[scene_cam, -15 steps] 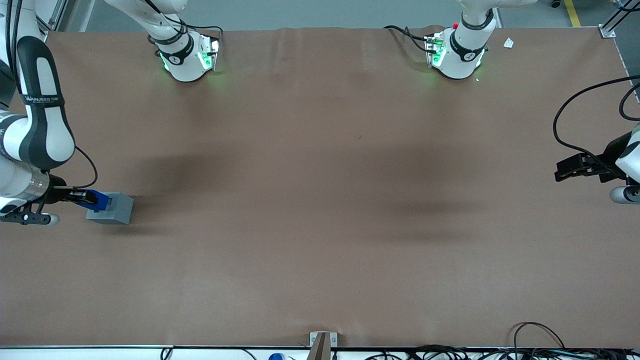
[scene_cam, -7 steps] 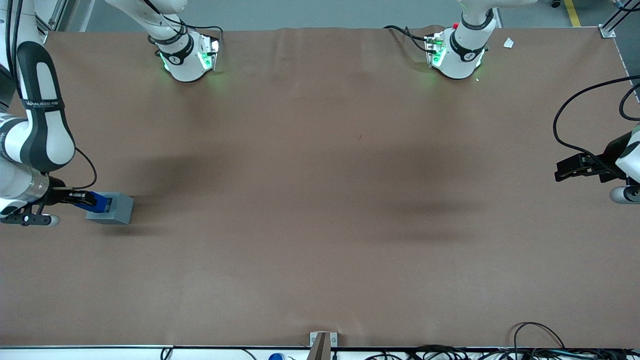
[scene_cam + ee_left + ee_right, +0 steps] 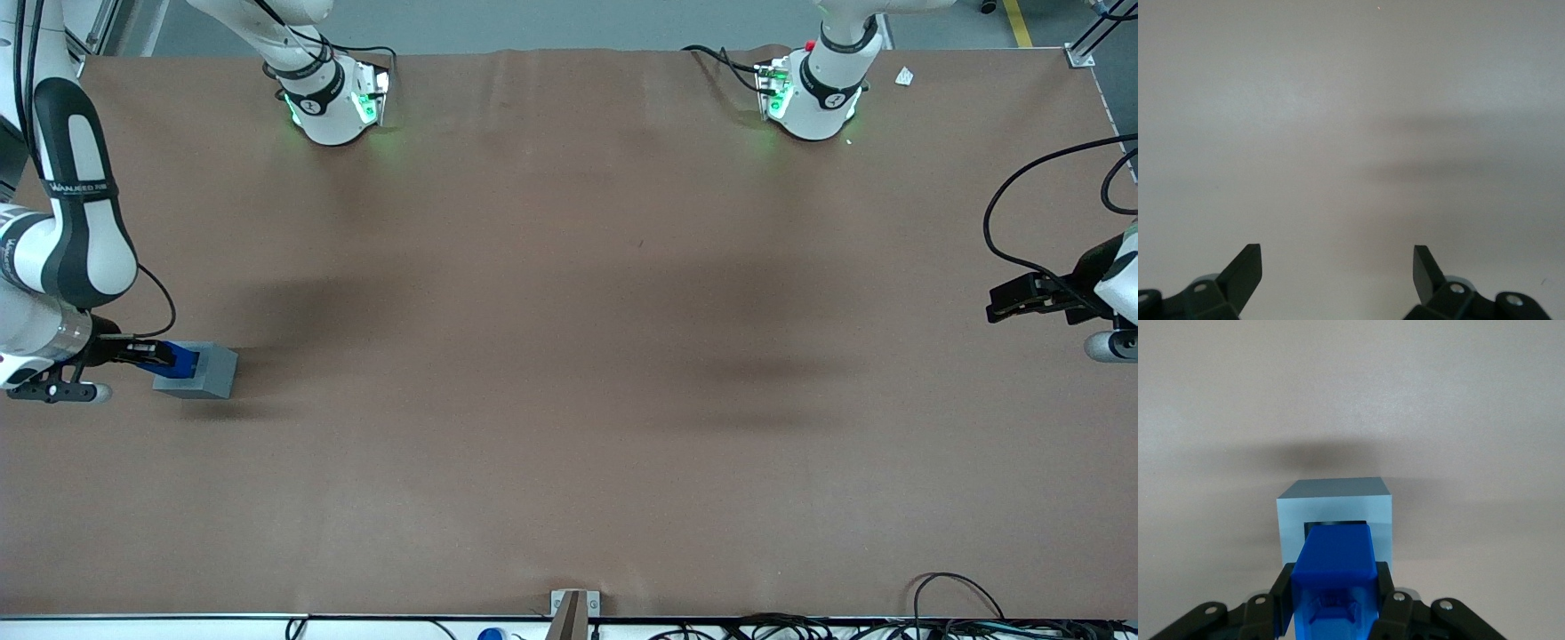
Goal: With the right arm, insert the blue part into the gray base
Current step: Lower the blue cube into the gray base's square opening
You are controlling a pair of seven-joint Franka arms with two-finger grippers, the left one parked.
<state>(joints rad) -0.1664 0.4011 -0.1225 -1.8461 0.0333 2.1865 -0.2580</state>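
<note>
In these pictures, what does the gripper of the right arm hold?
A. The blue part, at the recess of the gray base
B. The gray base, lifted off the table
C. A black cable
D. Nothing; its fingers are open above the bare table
A: in the right wrist view the gripper is shut on the blue part, whose end meets the recess in the gray base standing on the table.

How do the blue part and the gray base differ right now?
The blue part is bright blue and narrower; the gray base is a pale gray, wider cube. The blue part is clamped in the gripper with its end at the recess; the gray base rests on the table. Both are blocky and square-edged.
</note>
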